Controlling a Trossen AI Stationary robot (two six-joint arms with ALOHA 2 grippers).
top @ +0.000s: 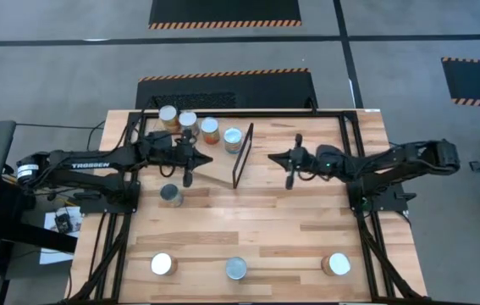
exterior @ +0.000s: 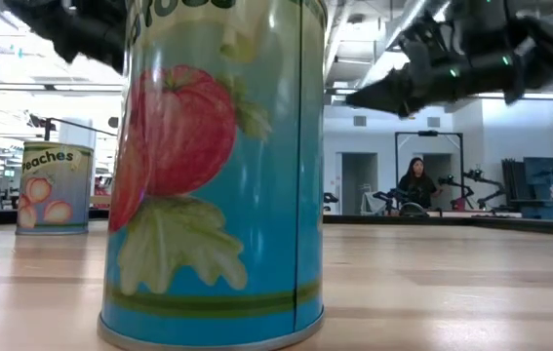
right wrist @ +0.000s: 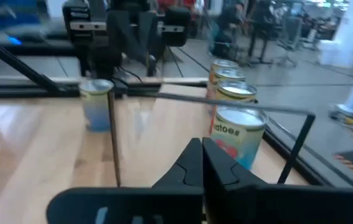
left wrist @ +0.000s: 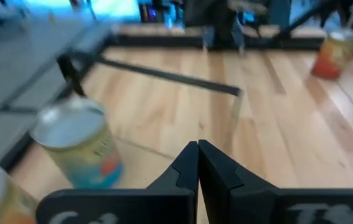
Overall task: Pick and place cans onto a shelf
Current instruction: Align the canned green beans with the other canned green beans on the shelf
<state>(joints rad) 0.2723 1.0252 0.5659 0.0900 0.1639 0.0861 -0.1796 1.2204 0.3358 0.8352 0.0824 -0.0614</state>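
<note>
The shelf (top: 225, 172), a tilted light board with a thin black frame (top: 244, 155), stands at the table's back left. Several cans stand in a row (top: 189, 121) along its far edge, the nearest of them (top: 233, 140) beside the frame. One can (top: 171, 195) stands near the left arm. Three more stand along the near edge, the middle one (exterior: 217, 166) filling the low view. My left gripper (top: 208, 159) is shut, level and empty at the shelf's left (left wrist: 198, 155). My right gripper (top: 272, 158) is shut and empty at the frame's right (right wrist: 201, 155).
A black rail frame (top: 341, 119) runs around the tabletop's edges. In the right wrist view the shelf's thin black rod (right wrist: 114, 137) stands just ahead of the fingers, with cans (right wrist: 238, 134) behind it. A person (exterior: 417, 180) sits far back in the room.
</note>
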